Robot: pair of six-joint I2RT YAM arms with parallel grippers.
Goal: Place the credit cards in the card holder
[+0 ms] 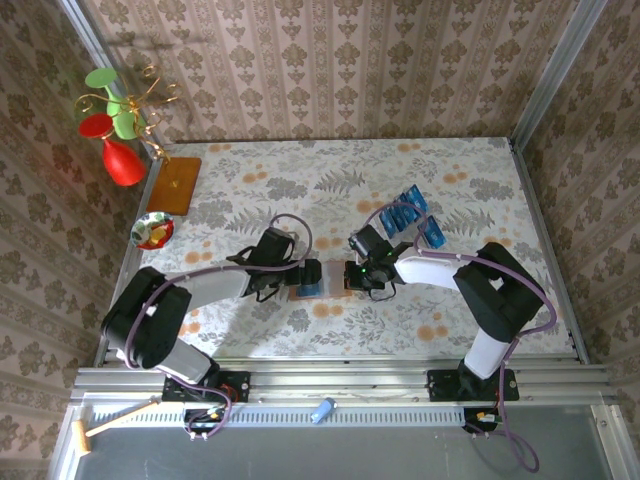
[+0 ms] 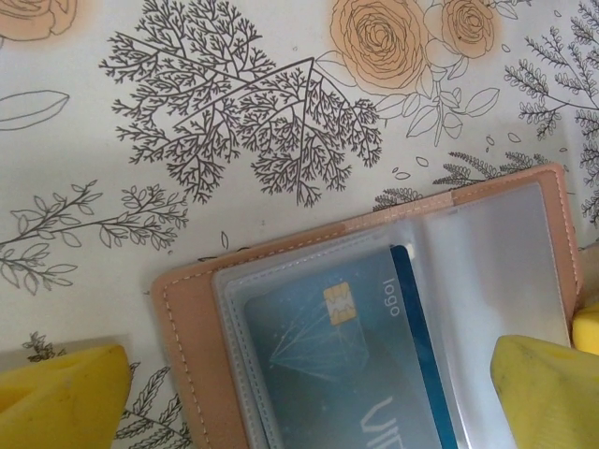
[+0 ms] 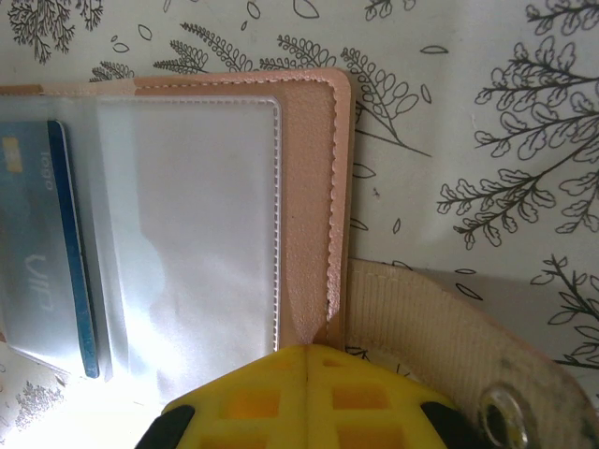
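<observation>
The brown card holder point(image 2: 192, 337) lies open on the floral tablecloth, between the two grippers point(image 1: 337, 290). One blue credit card point(image 2: 346, 365) sits inside its left clear sleeve and also shows at the left of the right wrist view point(image 3: 42, 243). The right-hand sleeve point(image 3: 187, 234) holds nothing. My left gripper point(image 2: 309, 379) is open and straddles the carded half, its yellow fingers point(image 2: 61, 398) on either side. My right gripper point(image 3: 314, 351) is shut on the holder's right leather edge point(image 3: 314, 187). More blue credit cards point(image 1: 410, 220) lie fanned out behind the right arm.
The holder's beige strap with a metal snap point(image 3: 505, 407) sticks out to the right. A wooden board point(image 1: 178, 185), a small bowl point(image 1: 153, 231) and a red and green ornament stand point(image 1: 118, 135) are at the far left. Metal rails frame the table.
</observation>
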